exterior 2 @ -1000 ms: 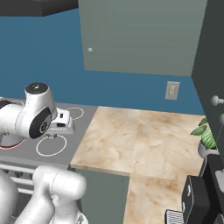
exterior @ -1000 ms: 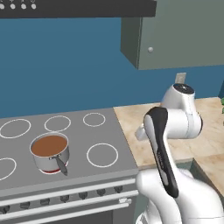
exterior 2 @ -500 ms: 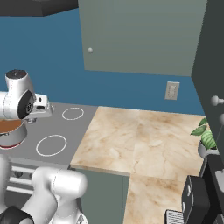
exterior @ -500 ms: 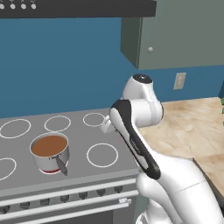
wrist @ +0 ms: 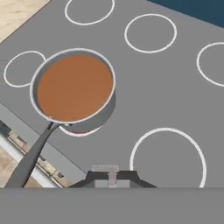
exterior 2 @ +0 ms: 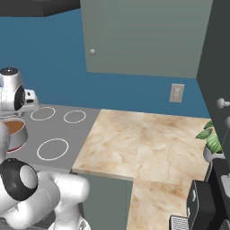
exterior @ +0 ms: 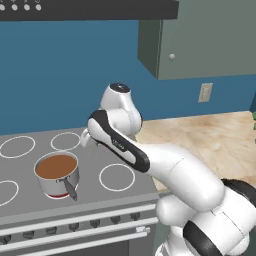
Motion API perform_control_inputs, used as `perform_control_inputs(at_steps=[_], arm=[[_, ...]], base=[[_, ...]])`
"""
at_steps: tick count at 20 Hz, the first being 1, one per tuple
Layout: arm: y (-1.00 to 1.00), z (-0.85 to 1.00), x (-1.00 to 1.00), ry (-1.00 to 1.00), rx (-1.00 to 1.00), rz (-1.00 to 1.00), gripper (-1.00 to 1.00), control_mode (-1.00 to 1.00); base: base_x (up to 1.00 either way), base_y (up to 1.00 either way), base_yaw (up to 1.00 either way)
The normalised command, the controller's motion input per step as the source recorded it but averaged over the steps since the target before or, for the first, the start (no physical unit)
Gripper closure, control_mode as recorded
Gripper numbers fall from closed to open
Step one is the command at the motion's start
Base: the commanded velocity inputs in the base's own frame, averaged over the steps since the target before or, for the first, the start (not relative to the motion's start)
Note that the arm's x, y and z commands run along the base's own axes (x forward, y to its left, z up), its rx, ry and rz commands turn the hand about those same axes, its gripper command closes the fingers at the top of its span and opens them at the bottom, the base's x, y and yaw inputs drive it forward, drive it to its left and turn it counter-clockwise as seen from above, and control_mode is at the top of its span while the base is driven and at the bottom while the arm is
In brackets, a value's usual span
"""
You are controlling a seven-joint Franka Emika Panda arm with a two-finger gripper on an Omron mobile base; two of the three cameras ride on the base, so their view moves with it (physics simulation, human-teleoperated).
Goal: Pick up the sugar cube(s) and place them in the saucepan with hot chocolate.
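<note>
The saucepan with hot chocolate point(wrist: 74, 89) is a small steel pan of brown liquid. Its dark handle point(wrist: 28, 159) points to the stove's front edge. It stands on a front burner with a red glow under it, also seen as the saucepan point(exterior: 56, 172) and the saucepan point(exterior 2: 12, 133). My gripper point(wrist: 110, 175) hangs above the stove, to the right of the pan and a little behind it. It is shut on a small pale block, the sugar cube point(wrist: 105, 168), which peeks out between the dark tips. My arm point(exterior: 117, 147) reaches left over the cooktop.
Flat white burner rings point(wrist: 167, 157) mark the grey cooktop point(exterior: 100, 195) around the pan. A marble counter point(exterior 2: 134, 143) lies to the right, with a potted plant point(exterior 2: 213, 141) and a dark machine point(exterior 2: 204, 204) at its far end. Wall cabinets point(exterior: 205, 35) hang above.
The arm has swung left from over the marble counter to above the stove beside the saucepan. The jaws have stayed shut.
</note>
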Motion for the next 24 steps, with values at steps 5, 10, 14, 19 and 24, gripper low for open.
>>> perform_control_inputs(at_steps=[5,10,14,19,24], arm=[[0.91,-0.26,0.21,0.01,-0.04,0.13,1.0,-1.0],[0.57,-0.26,0.02,0.0,-0.06,0.1,1.0,-1.0],[0.26,-0.25,0.07,0.01,-0.05,0.09,1.0,-1.0],[0.35,-0.33,0.0,0.0,-0.06,0.07,1.0,-1.0],[0.35,-0.39,0.01,0.01,-0.06,0.06,1.0,-1.0]], base=[[0.0,0.0,0.0],[0.0,0.0,0.0],[0.0,0.0,0.0],[0.0,0.0,0.0],[0.0,0.0,0.0]])
